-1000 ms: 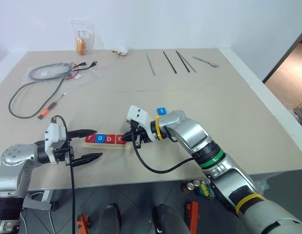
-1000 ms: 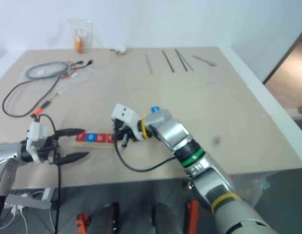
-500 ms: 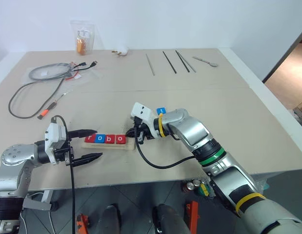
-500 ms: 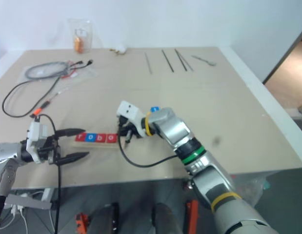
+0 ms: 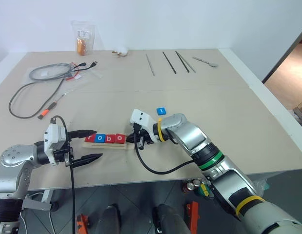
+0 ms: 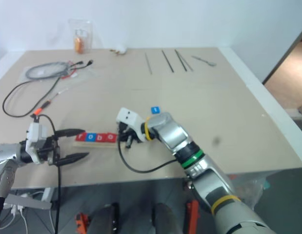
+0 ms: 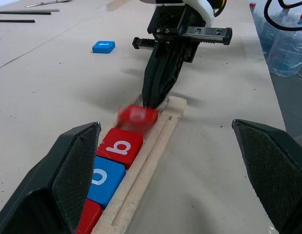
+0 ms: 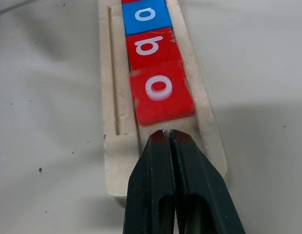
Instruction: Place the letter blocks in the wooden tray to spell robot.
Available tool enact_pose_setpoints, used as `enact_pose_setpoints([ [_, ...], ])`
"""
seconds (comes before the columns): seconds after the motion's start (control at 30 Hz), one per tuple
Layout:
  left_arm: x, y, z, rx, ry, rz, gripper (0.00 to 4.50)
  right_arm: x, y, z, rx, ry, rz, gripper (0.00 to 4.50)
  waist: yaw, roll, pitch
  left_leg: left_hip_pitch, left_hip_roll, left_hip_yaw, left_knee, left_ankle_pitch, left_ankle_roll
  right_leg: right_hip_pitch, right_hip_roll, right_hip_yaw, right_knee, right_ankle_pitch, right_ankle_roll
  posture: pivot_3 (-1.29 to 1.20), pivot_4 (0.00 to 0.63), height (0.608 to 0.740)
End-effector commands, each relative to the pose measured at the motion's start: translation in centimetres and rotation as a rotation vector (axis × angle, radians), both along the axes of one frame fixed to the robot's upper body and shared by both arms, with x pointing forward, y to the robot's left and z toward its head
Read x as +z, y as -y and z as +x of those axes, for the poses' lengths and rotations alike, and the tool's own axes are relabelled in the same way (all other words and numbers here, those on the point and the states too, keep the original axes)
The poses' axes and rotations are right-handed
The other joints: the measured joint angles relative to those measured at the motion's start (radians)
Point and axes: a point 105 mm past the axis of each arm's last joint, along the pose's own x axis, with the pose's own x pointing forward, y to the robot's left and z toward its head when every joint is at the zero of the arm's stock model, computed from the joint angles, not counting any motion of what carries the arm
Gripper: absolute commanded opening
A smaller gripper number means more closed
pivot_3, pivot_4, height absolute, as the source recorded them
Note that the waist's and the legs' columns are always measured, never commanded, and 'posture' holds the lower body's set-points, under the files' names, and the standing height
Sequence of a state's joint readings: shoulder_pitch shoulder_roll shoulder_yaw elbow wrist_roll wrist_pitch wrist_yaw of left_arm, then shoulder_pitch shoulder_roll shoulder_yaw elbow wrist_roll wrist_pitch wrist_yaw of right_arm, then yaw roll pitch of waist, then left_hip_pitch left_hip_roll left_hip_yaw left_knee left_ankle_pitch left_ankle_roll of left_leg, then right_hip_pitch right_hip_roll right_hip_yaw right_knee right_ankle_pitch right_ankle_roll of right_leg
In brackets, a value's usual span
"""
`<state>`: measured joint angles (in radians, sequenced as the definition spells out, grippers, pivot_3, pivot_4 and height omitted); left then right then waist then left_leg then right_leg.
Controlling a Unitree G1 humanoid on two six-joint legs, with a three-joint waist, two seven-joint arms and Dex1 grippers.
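Sitting near the table's [image 5: 238, 126] front edge: tray [image 8: 209, 146] holding r, o, b, o blocks [image 8: 160, 92]. Touching the tray's end: right end effector [image 8: 169, 139], pressed together. Hovering spread: left end effector [image 5: 94, 144]. Lying apart: t block [image 5: 161, 111].

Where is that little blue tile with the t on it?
The blue t tile lies alone on the table, beyond the robot's right arm and farther back than the wooden tray that holds the other letter tiles.

Table [image 5: 268, 146]: large, beige top, pale raised edging. Wall [image 5: 190, 19] behind was plain white; grey tiled floor [image 5: 131, 204] lay below the near edge. Doorway [image 5: 290, 58] at right opened onto wooden flooring.
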<state>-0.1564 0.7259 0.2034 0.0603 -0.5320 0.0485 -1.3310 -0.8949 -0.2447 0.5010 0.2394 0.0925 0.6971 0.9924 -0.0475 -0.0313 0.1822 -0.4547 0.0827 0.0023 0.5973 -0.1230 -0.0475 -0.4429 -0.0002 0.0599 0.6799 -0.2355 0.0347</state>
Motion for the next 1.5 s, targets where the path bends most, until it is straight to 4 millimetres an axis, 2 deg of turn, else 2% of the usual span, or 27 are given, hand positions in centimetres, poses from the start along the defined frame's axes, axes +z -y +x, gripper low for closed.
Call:
enact_pose_setpoints([
  [0.03, 1.2, -0.2, -0.1, 0.009, 0.047, -0.009, 4.50, 0.7, -0.9, -0.6, 0.040, 0.016, 0.020, 0.06, 0.000, 0.000, 0.000, 0.000, 0.000, 0.000, 0.000, 0.000, 0.000, 0.000, 0.000, 0.000, 0.000, 0.000, 0.000, 0.00, 0.150, 0.740],
  [0.33, 1.3, -0.1, 0.0, 0.008, 0.053, -0.017, 4.50, 1.7, 0.3, 0.6, 0.001, 0.041, 0.019, 0.06, 0.000, 0.000, 0.000, 0.000, 0.000, 0.000, 0.000, 0.000, 0.000, 0.000, 0.000, 0.000, 0.000, 0.000, 0.000, 0.00, 0.150, 0.740],
  [0.43, 1.8, 0.2, 0.1, 0.002, 0.062, -0.038, 4.50, 3.7, 1.7, 2.2, -0.064, 0.059, 0.065, 0.06, 0.000, 0.000, 0.000, 0.000, 0.000, 0.000, 0.000, 0.000, 0.000, 0.000, 0.000, 0.000, 0.000, 0.000, 0.000, 0.00, 0.150, 0.740],
  [0.53, 2.7, 1.1, 0.0, -0.029, 0.082, -0.053, 4.50, 6.0, 3.6, 2.8, -0.106, 0.072, 0.125, 0.06, 0.001, 0.000, 0.000, 0.000, 0.000, 0.000, 0.001, 0.000, 0.000, 0.000, 0.000, 0.000, 0.000, 0.000, 0.000, 0.00, 0.150, 0.740],
  [0.67, 3.5, 2.0, 0.1, -0.052, 0.101, -0.080, 4.50, 7.4, 5.5, 3.2, -0.156, 0.095, 0.182, 0.06, 0.002, 0.000, 0.000, 0.000, 0.000, 0.000, 0.001, 0.000, 0.000, 0.001, 0.000, 0.000, 0.000, 0.000, 0.001, 0.00, 0.150, 0.740],
  [0.7, 3.6, 2.1, 0.1, -0.053, 0.103, -0.085, 4.50, 7.5, 6.0, 3.3, -0.170, 0.102, 0.186, 0.59, 0.002, 0.000, 0.000, 0.000, 0.000, 0.000, 0.001, 0.000, 0.000, 0.001, 0.000, 0.000, 0.000, 0.000, 0.001, 0.00, 0.150, 0.740],
  [0.8, 3.4, 2.5, 0.2, -0.057, 0.098, -0.090, 4.50, 7.5, 7.8, 4.1, -0.261, 0.109, 0.208, 1.56, 0.001, 0.000, 0.000, 0.000, 0.000, 0.000, 0.001, 0.000, 0.000, 0.001, 0.000, 0.000, 0.000, 0.000, 0.001, 0.00, 0.150, 0.740],
  [0.97, 3.0, 3.3, 0.3, -0.059, 0.085, -0.117, 4.50, 6.2, 11.4, 5.2, -0.415, 0.110, 0.216, 3.26, 0.001, 0.000, 0.000, 0.000, 0.000, 0.000, 0.001, 0.000, 0.000, 0.001, 0.000, 0.001, 0.000, 0.000, 0.001, 0.00, 0.150, 0.740],
  [1.07, 2.8, 3.9, 0.4, -0.068, 0.082, -0.134, 4.50, 5.1, 13.1, 5.9, -0.502, 0.117, 0.192, 4.43, 0.001, 0.000, 0.000, 0.000, -0.001, 0.000, 0.001, 0.000, 0.000, 0.001, 0.000, 0.002, 0.000, 0.000, 0.001, 0.00, 0.150, 0.740],
  [1.2, 2.9, 4.7, 0.5, -0.075, 0.086, -0.153, 4.50, 3.6, 14.9, 7.0, -0.566, 0.109, 0.176, 4.43, 0.000, 0.000, 0.000, 0.001, 0.000, 0.000, 0.002, 0.000, 0.000, 0.002, 0.001, 0.003, 0.000, 0.001, 0.001, 0.00, 0.150, 0.740],
  [1.5, 3.1, 4.9, 0.4, -0.040, 0.099, -0.168, 4.50, 1.4, 15.0, 9.1, -0.581, 0.117, 0.164, 4.43, -0.003, 0.000, 0.000, 0.002, 0.000, 0.001, 0.003, 0.000, 0.000, 0.002, 0.003, 0.005, 0.000, 0.002, 0.003, 0.00, 0.150, 0.740],
])
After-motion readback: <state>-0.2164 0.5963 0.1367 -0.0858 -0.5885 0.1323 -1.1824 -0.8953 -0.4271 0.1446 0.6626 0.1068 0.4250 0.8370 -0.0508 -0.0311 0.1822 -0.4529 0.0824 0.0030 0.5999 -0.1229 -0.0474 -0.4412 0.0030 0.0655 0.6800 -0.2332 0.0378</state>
